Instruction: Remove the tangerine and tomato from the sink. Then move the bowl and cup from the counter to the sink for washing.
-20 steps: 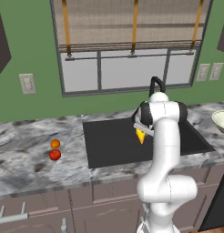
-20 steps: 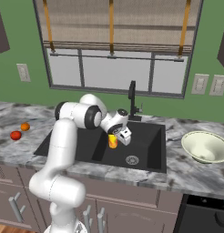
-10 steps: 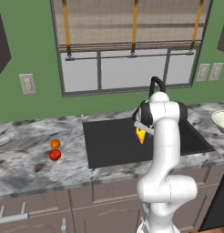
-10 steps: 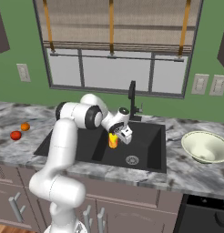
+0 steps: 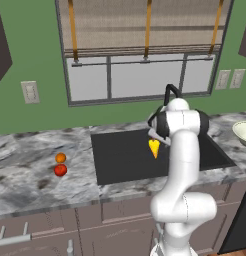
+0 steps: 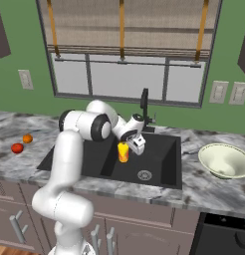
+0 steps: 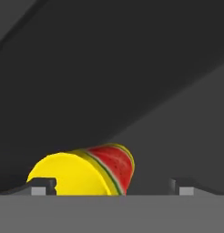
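Yellow cup (image 6: pixel 123 152) sits between my spread fingers (image 7: pixel 42 186) in the sink (image 6: pixel 159 164), grip uncertain; tangerine (image 5: pixel 60 158) and tomato (image 5: pixel 60 170) are out, bowl (image 6: pixel 224 160) remains.

Gripper (image 6: pixel 128 147) open around cup (image 6: pixel 123 152) in sink (image 6: pixel 159 164) — bowl (image 6: pixel 225 161) on counter (image 6: pixel 214 185).
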### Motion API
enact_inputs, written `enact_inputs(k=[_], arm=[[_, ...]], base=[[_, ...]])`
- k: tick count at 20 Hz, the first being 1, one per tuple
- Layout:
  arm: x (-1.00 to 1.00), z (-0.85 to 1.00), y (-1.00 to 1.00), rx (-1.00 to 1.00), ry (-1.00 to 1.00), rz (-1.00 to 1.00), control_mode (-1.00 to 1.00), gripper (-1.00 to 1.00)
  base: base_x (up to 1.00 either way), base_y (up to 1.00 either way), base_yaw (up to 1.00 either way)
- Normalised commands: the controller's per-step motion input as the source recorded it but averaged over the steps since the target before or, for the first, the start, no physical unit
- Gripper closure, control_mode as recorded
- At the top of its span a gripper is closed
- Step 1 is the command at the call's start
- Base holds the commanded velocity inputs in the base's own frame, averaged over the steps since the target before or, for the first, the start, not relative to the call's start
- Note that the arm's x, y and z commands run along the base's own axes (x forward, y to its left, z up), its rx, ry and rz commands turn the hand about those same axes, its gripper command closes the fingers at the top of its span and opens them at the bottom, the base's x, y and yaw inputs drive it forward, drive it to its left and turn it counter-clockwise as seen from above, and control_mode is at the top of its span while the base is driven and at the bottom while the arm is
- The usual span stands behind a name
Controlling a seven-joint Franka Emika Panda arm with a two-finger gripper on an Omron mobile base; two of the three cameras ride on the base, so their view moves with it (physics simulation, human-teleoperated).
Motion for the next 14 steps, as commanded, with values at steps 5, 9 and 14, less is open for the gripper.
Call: enact_inputs(k=[5,9,14], arm=[[-0.13,0.36,0.00,0.04,0.03,0.00,-1.00,-1.00],[-0.19,0.35,0.00,0.02,0.05,0.00,-1.00,-1.00],[-0.32,0.31,0.00,0.00,0.03,0.00,-1.00,-1.00]], base=[[0.00,0.00,0.00],[0.00,0.00,0.00],[0.00,0.00,0.00]])
